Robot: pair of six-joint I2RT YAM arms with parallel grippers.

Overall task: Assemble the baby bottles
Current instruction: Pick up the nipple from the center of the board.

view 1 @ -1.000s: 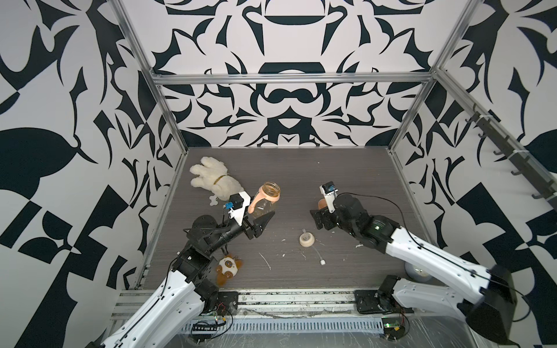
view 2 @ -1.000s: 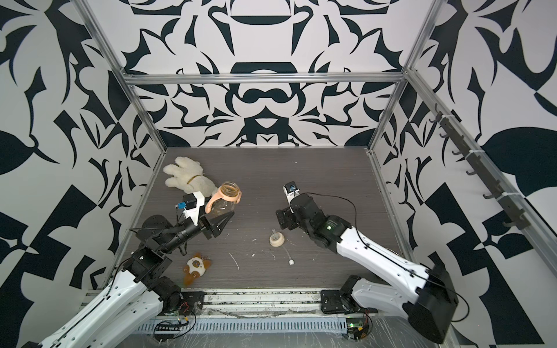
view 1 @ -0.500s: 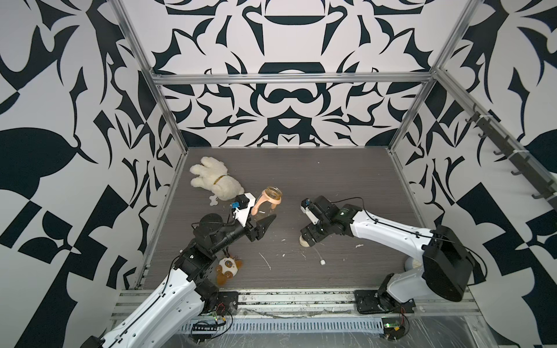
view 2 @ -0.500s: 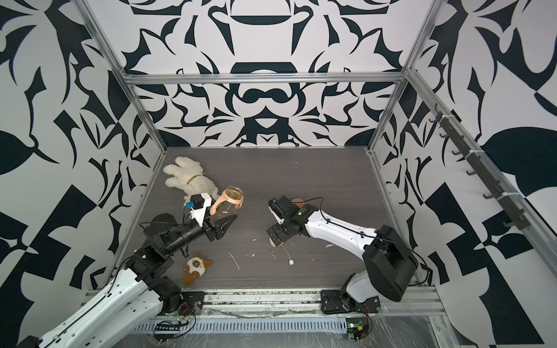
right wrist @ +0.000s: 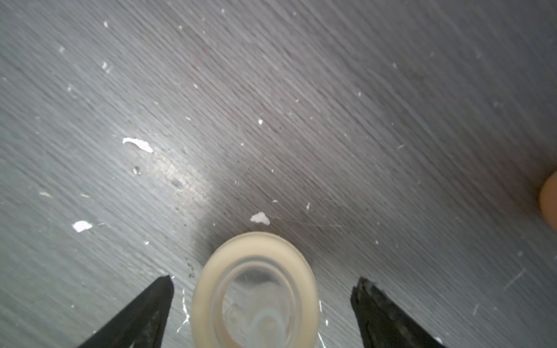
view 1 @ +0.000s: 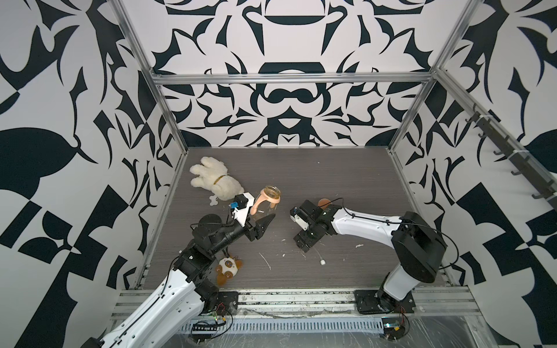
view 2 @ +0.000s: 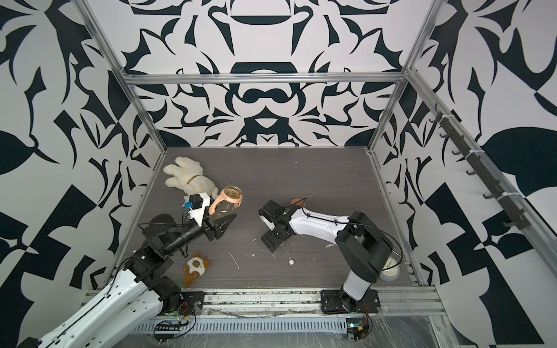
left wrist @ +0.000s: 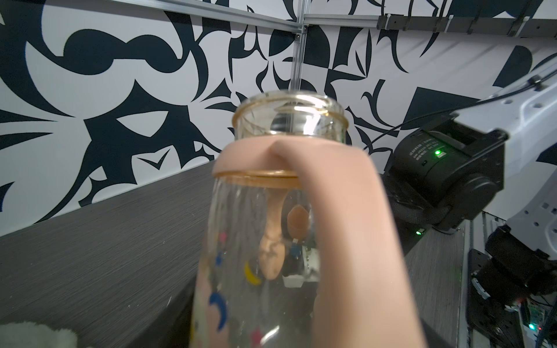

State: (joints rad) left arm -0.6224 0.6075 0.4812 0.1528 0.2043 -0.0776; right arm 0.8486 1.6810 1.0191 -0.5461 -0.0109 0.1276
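**Bottle assembly cell, parts and surroundings.** You hold the clear amber-tinted bottle body (view 1: 262, 211) tilted above the table's left half. Its peach two-handle ring (left wrist: 301, 162) sits just under the open threaded neck. Your left gripper (view 1: 262, 223) is clamped on the bottle's lower part, with one dark finger showing in both top views.

Your right gripper (right wrist: 264, 280) is spread over the cream round collar (right wrist: 256, 289), one finger on either side with a gap to each. The collar lies on the table toward the front, and its thin straw (view 1: 322, 262) trails toward the front edge. The peach dome cap (view 1: 324, 201) rests just behind your right wrist.

The table (view 1: 346, 180) is dark grey wood-grain, scattered with white flecks. Black-and-white patterned walls (view 1: 286, 105) enclose it, joined by aluminium bars (view 1: 289, 79). A rail of dark hooks (view 1: 506, 144) runs along the right wall.

A white plush toy (view 1: 214, 180) lies near the back left corner and a brown-and-white plush toy (view 1: 227, 266) near the front left. A pale round clock (view 2: 391, 271) sits at the front right corner.

The bottle carries printed coloured moons and stars. The label on the black joint housing (left wrist: 446, 162) is too small to read.
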